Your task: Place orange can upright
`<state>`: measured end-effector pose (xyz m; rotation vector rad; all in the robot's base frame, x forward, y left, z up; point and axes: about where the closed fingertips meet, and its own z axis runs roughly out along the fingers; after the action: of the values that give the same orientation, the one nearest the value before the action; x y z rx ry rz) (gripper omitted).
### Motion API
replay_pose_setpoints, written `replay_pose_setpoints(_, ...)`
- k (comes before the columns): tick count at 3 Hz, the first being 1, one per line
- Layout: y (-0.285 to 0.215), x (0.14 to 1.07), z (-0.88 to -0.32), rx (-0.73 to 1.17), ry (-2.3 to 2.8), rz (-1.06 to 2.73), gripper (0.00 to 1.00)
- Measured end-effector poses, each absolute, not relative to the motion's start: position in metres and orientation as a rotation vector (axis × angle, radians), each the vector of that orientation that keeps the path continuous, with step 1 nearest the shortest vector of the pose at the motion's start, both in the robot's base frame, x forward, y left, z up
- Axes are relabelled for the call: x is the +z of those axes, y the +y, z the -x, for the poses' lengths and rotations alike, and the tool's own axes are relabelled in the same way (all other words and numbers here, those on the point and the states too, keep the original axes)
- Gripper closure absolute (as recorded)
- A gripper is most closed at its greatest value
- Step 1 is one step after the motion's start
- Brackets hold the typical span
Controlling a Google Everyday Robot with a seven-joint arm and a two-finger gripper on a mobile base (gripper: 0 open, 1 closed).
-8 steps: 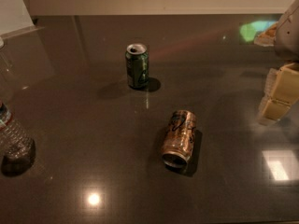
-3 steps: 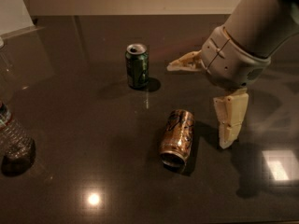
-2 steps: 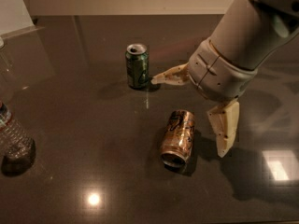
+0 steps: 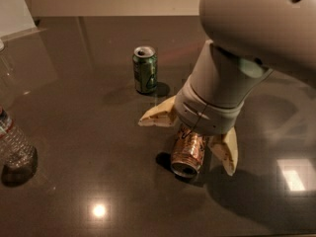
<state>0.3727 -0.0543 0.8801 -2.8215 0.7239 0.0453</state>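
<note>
The orange can [image 4: 188,153] lies on its side on the dark table [image 4: 89,147], its silver end pointing toward the camera. My gripper [image 4: 190,138] hangs right over the can, open, with one tan finger [image 4: 158,116] to the can's left and the other finger [image 4: 226,151] to its right. The fingers straddle the can without closing on it. The arm's wrist hides the can's far end.
A green can [image 4: 145,69] stands upright behind and to the left of the gripper. A clear plastic water bottle [image 4: 14,142] stands at the left edge. A bright light reflection [image 4: 294,174] lies on the table at the right.
The arm came in from the right and moved left and down over the lying can. The open fingers now straddle the can. The can and the green can have not moved.
</note>
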Motion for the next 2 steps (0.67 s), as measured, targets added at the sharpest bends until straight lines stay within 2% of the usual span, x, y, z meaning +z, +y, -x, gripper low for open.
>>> replay_pose_setpoints(2,-0.059,0.846,-0.381,-0.041,0.562,2.982,0.0)
